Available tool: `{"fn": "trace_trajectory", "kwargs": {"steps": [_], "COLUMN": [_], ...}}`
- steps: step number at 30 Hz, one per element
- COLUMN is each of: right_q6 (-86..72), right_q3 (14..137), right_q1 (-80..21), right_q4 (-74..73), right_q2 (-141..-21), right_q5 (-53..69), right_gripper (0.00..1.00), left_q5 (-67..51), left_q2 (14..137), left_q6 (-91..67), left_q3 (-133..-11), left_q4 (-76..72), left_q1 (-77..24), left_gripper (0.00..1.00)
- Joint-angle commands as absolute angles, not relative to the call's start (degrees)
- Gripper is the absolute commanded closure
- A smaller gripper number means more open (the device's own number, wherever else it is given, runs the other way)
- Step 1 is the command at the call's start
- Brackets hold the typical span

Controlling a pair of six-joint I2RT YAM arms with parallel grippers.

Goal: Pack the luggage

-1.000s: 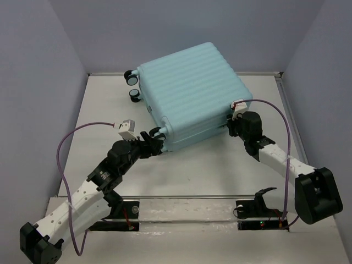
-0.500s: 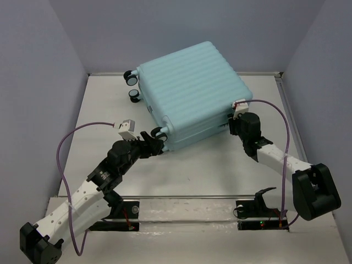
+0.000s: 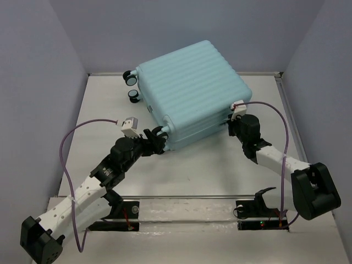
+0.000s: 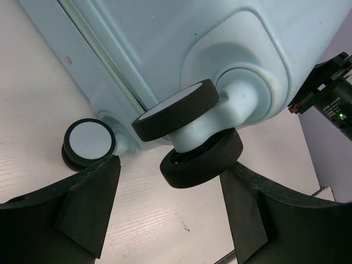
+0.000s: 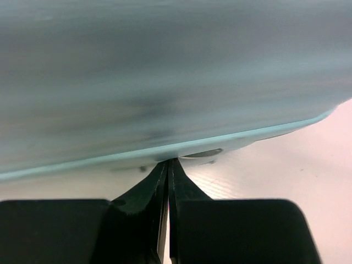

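Observation:
The luggage [image 3: 190,93] is a pale aqua ribbed suitcase lying closed and askew on the table, with its caster wheels toward the left. My left gripper [image 3: 157,138] is open at its near-left corner. In the left wrist view the open fingers [image 4: 88,203] flank a double black caster wheel [image 4: 190,135], which sits just ahead of the fingertips; a second wheel [image 4: 88,142] is to the left. My right gripper [image 3: 232,126] is shut, with its tips [image 5: 168,163] touching the suitcase's lower edge [image 5: 220,140] at the near-right corner. Nothing shows between its fingers.
Grey walls enclose the white table [image 3: 209,170] on the left, back and right. Two more casters [image 3: 132,85] stick out at the suitcase's far-left corner. A metal rail [image 3: 192,197] and the arm mounts run along the near edge.
My left arm has pushed forward a little, bringing the open gripper closer around the near caster. My right gripper has edged slightly in against the suitcase corner. The suitcase has hardly moved.

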State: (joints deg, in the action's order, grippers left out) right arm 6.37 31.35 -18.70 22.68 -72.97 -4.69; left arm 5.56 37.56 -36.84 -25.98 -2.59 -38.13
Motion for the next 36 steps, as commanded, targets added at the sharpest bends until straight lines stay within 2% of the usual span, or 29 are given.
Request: {"fn": "trace_trajectory", "kwargs": {"steps": [1, 5, 8, 10, 12, 14, 17, 18, 21, 23, 24, 25, 28, 32, 36], "right_q6": [1.0, -9.7, -12.2, -13.4, -13.4, -12.8, -11.6, -11.6, -12.2, -13.6, -14.2, -14.6, -15.8, -13.7, -4.1], "right_q3": [32.3, 31.2, 29.6, 28.6, 28.4, 30.0, 33.9, 34.8, 35.9, 35.8, 35.4, 35.2, 34.7, 36.9, 41.0], "right_q1": [-20.7, -21.3, -24.3, -24.8, -26.4, -26.4, -24.7, -24.2, -24.2, -24.2, -24.2, -24.2, -23.6, -19.9, -18.8], "right_q4": [22.2, 18.5, 18.4, 18.5, 18.1, 13.3, 7.7, 6.3, 6.0, 5.9, 5.9, 5.5, 4.1, 1.1, 0.2], "right_q2": [-68.3, -65.4, -65.0, -65.1, -65.2, -64.3, -63.9, -64.2, -64.2, -64.0, -63.8, -63.6, -63.3, -64.2, -68.1], "right_q5": [1.8, 12.0, 13.6, 14.8, 12.7, 2.7, -1.9, -1.8, -1.7, -2.2, -2.6, -3.2, -7.6, -8.1, -8.3], "right_gripper": [0.93, 0.93, 0.93, 0.93, 0.93, 0.93, 0.91, 0.9, 0.81, 0.69, 0.64, 0.53, 0.4, 0.39, 0.39], "left_q5": [5.5, 5.1, 5.4, 5.4, 5.6, 5.9, 7.2, 8.4, 10.0, 10.5, 10.6, 10.6, 10.7, 12.6, 12.9], "left_q2": [41.8, 46.5, 47.7, 48.2, 48.7, 49.0, 47.7, 47.0, 46.6, 46.6, 46.6, 46.5, 46.1, 45.5, 44.9], "left_q6": [-35.2, -34.8, -35.1, -35.2, -35.2, -34.9, -34.7, -34.9, -34.7, -34.6, -34.7, -34.7, -35.1, -35.1, -34.6], "left_q3": [-30.1, -32.7, -32.6, -32.8, -33.7, -34.2, -34.0, -33.8, -33.8, -33.9, -34.1, -34.3, -35.1, -37.7, -40.3], "left_q4": [-10.1, -12.7, -14.8, -15.8, -15.6, -14.4, -13.7, -13.2, -12.4, -12.4, -12.4, -12.7, -13.6, -13.5, -12.9], "left_q1": [-38.0, -38.0, -38.0, -38.0, -38.0, -37.9, -38.0, -38.0, -37.9, -37.7, -37.6, -37.6, -37.5, -37.4, -36.4], "left_gripper": [0.17, 0.16, 0.24, 0.32, 0.47, 0.51, 0.67, 0.76, 0.87, 0.93, 0.94, 0.94, 0.94, 0.94, 0.94]}}
